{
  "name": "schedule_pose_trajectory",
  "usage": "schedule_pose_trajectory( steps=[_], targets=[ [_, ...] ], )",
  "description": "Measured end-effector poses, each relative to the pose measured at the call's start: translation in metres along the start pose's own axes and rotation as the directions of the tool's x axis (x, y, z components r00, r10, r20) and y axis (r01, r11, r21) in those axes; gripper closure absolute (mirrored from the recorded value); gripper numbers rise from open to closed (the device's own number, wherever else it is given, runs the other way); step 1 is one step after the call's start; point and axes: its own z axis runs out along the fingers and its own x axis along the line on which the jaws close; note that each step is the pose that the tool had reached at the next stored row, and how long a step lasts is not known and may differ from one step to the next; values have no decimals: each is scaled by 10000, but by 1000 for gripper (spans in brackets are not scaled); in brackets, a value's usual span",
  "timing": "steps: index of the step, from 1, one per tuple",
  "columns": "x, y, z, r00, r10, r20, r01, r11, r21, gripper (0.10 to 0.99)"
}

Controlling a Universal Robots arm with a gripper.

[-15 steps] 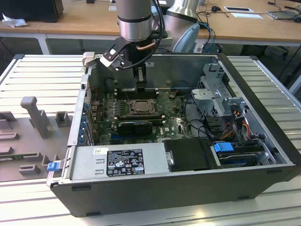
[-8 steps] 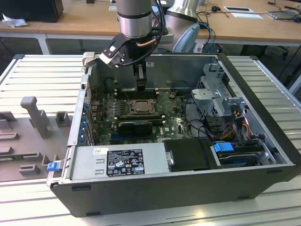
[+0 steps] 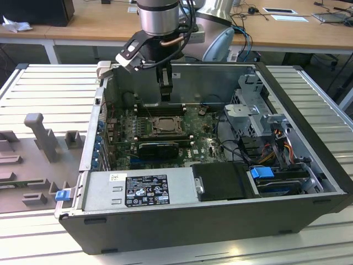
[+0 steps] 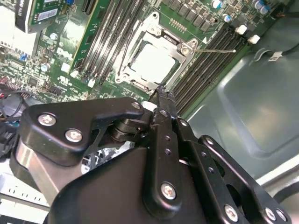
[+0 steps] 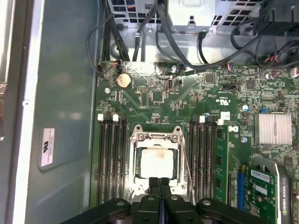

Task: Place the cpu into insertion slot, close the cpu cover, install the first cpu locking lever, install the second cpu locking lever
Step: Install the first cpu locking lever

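The tool [image 5: 159, 181], its fingers pressed together, hangs near the edge of the cover [image 5: 154, 136], which lies flat over the chip [image 5: 156, 163].

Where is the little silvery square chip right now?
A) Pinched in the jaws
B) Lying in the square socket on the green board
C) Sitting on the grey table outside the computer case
B: the cpu lies flat in its socket on the green motherboard, with the silver frame of the cpu cover around it.
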Motion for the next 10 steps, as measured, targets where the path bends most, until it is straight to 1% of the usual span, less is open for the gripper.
schedule_pose_trajectory(
  steps=[1, 2, 4, 5, 6, 7, 8, 9, 10],
  targets=[
    [1, 6, -59, 10000, 0, -1, 0, 10000, -1, 980],
    [2, 9, -82, 10000, 0, -1, 0, 10000, -1, 980],
    [2, 9, -88, 10000, -60, -9, 60, 10000, -1, 980],
    [1, 10, -88, 9998, -195, -21, 195, 9998, 2, 980],
    [2, 9, -88, 9987, -515, -51, 515, 9987, 7, 980],
    [2, 9, -87, 9941, -1076, -103, 1076, 9942, 14, 980],
    [2, 9, -87, 9890, -1471, -140, 1471, 9891, 17, 980],
    [1, 9, -87, 9831, -1824, -171, 1824, 9832, 19, 980],
    [1, 9, -86, 9788, -2040, -192, 2041, 9790, 18, 980]
  ],
)
